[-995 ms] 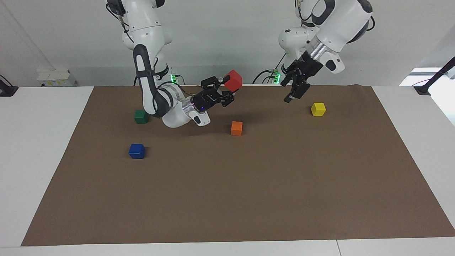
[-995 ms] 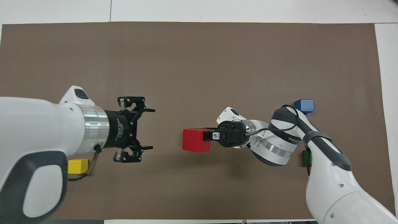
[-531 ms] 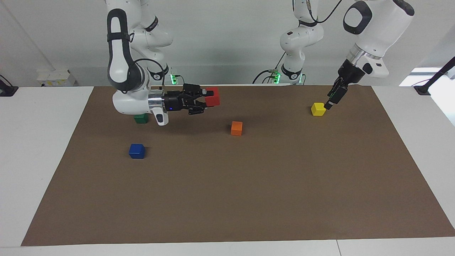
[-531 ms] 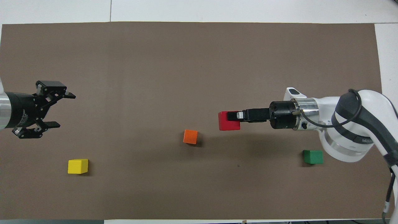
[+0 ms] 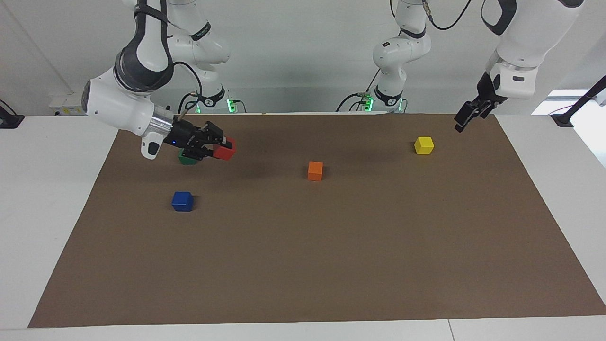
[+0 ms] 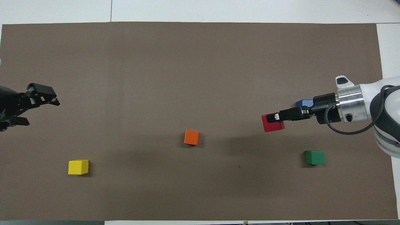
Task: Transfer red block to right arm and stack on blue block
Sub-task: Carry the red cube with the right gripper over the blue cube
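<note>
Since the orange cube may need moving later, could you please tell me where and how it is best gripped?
Grip the orange cube on two opposite vertical faces, coming straight down from above. It sits flat and alone on the brown mat, with its top and all sides uncovered, so any pair should suit.

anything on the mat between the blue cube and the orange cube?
Nothing: bare brown mat between small dark blue cube and small orange cube, clearest in the facing view.

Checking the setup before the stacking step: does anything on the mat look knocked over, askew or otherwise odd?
Nothing stands out. The blue block, green block, orange block and yellow block sit flat and apart on the brown mat. The right gripper holds the red block in the air; the left gripper waits open.
</note>
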